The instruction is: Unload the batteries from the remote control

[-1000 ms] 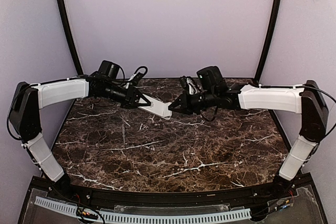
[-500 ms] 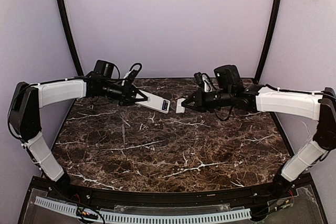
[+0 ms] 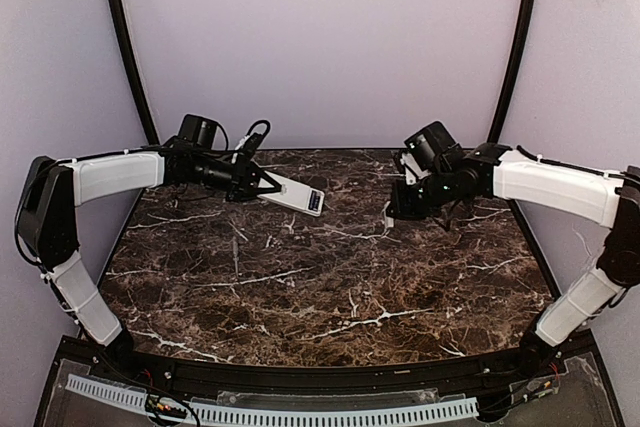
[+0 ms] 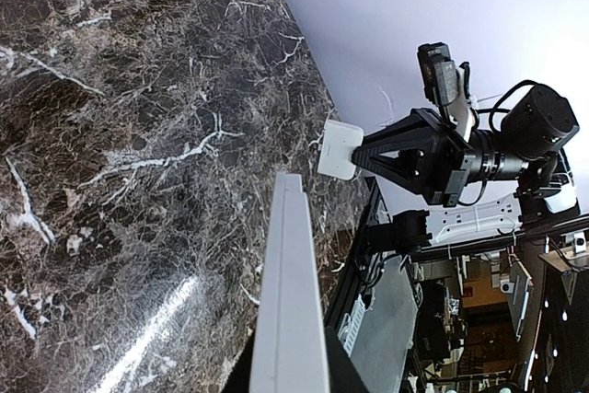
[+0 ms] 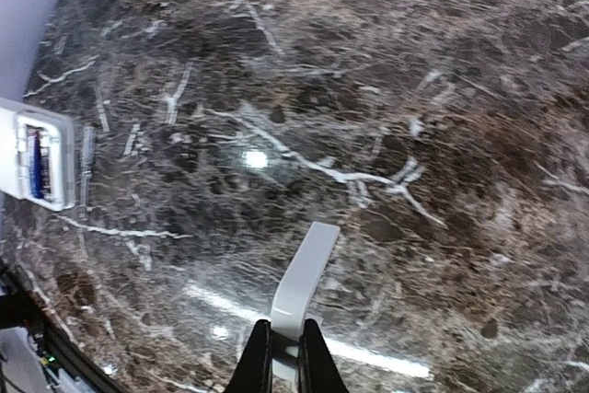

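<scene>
At the near edge, the two arm bases are bolted to either side of a dark marble table veined in white. From there the left arm and the right arm are stretched towards the far part of the tabletop. Both claws are found there, well apart from each other.

On the left, the remote control is pinched at one end by the left gripper, whose jaws are closed onto it. The white bar is held tilted, its free end pointed towards the middle of the table and the other arm. At that free end the compartment is laid open, and the dark blue batteries are seen lying inside it in the right wrist view. Whether the free end touches the marble cannot be told.

On the right, a small white cover piece is gripped by the right gripper, its jaws pressed together on one thin end of it. The piece is pointed down towards the tabletop, apart from the remote control; contact with the table cannot be made out.

Behind everything, a plain pale wall is seen.
</scene>
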Robot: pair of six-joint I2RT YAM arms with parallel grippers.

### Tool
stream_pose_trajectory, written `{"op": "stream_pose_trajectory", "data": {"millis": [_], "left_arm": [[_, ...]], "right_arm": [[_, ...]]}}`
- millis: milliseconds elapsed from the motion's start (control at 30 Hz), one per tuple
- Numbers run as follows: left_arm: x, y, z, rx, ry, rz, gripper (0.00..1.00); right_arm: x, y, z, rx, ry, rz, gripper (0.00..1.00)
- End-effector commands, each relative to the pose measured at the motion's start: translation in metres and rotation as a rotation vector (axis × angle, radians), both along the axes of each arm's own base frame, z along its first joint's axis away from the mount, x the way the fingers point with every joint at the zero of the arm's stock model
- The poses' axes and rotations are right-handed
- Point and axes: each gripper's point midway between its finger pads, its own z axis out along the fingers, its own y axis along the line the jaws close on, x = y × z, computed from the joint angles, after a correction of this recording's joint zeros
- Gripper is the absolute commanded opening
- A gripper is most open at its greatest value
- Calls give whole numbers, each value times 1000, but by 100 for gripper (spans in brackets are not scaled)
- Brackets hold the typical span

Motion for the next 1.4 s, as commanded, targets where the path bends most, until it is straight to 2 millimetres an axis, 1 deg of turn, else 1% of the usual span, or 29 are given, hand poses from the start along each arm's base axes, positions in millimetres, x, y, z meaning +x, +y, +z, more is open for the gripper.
{"op": "stream_pose_trajectory", "data": {"millis": [0, 167, 300, 333, 467, 500, 633, 800, 833, 933, 967, 1000, 1067, 1100, 1200, 1367], "left_arm": [[-9, -3, 13, -34, -15, -43, 0], [-20, -16, 5, -60, 29, -117, 0], [-31, -25, -11, -20, 60, -172, 0], [-36, -30, -17, -4, 51, -199, 0], [-47, -39, -41, 85, 66, -258, 0], [-52, -41, -49, 104, 91, -271, 0], [-61, -45, -61, 145, 74, -323, 0], [-73, -47, -69, 222, -3, -389, 0], [-76, -49, -69, 227, -41, -417, 0], [-81, -49, -71, 250, -87, -449, 0], [-83, -50, -68, 246, -110, -463, 0], [-84, -50, -67, 241, -123, -470, 0], [-87, -51, -60, 216, -166, -488, 0], [-89, -51, -59, 202, -181, -502, 0], [-94, -50, -50, 173, -233, -525, 0], [-101, -47, -47, 155, -293, -562, 0]], "right_arm": [[-4, -57, -29, -338, 40, -74, 0], [-14, -85, -60, -539, 126, -74, 0], [-21, -105, -81, -673, 178, -80, 0], [-23, -109, -85, -701, 189, -80, 0], [-27, -113, -100, -753, 222, -64, 0], [-27, -112, -103, -757, 226, -56, 0], [-29, -104, -114, -731, 237, -23, 2], [-30, -88, -124, -648, 243, 33, 4], [-30, -84, -125, -631, 237, 44, 5], [-31, -76, -127, -590, 235, 74, 10], [-32, -74, -127, -577, 235, 84, 15], [-32, -71, -127, -564, 233, 93, 17], [-32, -66, -126, -538, 227, 109, 24], [-31, -64, -125, -525, 222, 114, 25], [-30, -56, -118, -478, 202, 133, 27], [-28, -44, -99, -399, 156, 158, 30]]}}
